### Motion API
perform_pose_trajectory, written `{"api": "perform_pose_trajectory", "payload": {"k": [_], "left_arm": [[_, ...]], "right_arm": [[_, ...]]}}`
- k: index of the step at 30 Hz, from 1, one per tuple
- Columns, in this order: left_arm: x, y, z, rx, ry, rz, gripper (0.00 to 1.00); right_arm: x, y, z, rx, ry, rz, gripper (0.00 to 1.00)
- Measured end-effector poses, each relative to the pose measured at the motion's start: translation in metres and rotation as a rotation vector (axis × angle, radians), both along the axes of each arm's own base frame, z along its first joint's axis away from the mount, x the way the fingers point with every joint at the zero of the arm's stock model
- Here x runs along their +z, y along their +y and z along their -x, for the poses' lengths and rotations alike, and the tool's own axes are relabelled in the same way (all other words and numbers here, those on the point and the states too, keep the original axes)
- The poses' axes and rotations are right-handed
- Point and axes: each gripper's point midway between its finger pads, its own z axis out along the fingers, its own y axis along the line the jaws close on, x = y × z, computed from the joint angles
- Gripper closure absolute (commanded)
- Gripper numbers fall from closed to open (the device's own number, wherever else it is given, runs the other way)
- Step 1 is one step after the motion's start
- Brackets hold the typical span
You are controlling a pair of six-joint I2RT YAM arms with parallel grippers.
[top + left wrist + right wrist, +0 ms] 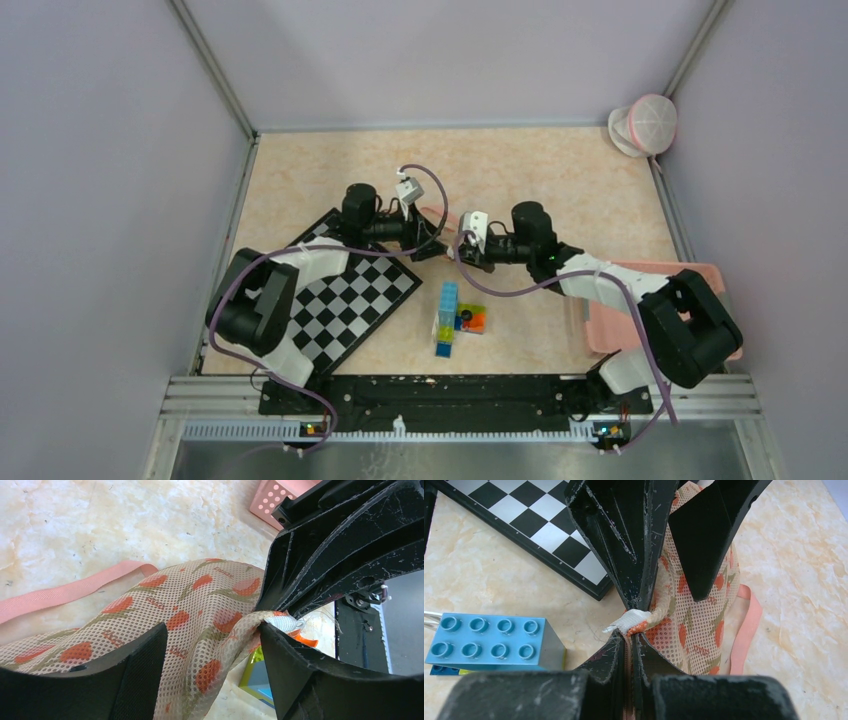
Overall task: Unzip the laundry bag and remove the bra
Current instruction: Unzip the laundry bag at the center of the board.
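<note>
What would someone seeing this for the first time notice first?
Mid-table, a flower-print mesh laundry bag draws the eye: the right tool is pinched shut on its white corner tab, the left tool open astride it. A chessboard lies to the left, bright toy blocks toward the near edge.

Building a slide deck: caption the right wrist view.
Right gripper shut on the bag edge; left gripper open around it, beside a chessboard.

laundry bag point(694, 610): in the top view mostly hidden beneath the left gripper point(438, 242) and right gripper point(460, 248); contents indiscernible. pink basket point(280, 500) cut off by top edge in the left wrist view; blue block point(489, 642) by left edge in the right wrist view.
</note>
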Motion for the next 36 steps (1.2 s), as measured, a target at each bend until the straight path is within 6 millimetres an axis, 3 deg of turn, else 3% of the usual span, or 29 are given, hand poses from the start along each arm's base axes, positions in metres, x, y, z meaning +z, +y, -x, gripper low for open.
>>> {"api": "perform_pose_trajectory", "payload": {"k": [12, 19, 23, 27, 36], "left_arm": [[0.007, 0.005, 0.008, -0.013, -0.007, 0.023, 0.21], [0.046, 0.011, 0.021, -0.212, -0.193, 0.046, 0.14], [0.062, 0.02, 0.016, -0.274, -0.375, 0.021, 0.2], [0.053, 0.022, 0.02, -0.319, -0.46, -0.01, 0.29], [0.034, 0.017, 0.019, -0.349, -0.611, -0.088, 0.4]], "right_arm": [[0.011, -0.001, 0.008, 0.05, -0.041, -0.013, 1.0], [0.02, -0.004, -0.001, 0.039, -0.142, -0.008, 1.0], [0.02, -0.005, -0.002, 0.043, -0.165, -0.004, 1.0], [0.021, -0.005, -0.004, 0.043, -0.173, -0.003, 1.0], [0.021, -0.005, -0.003, 0.052, -0.179, -0.005, 1.0]]}}
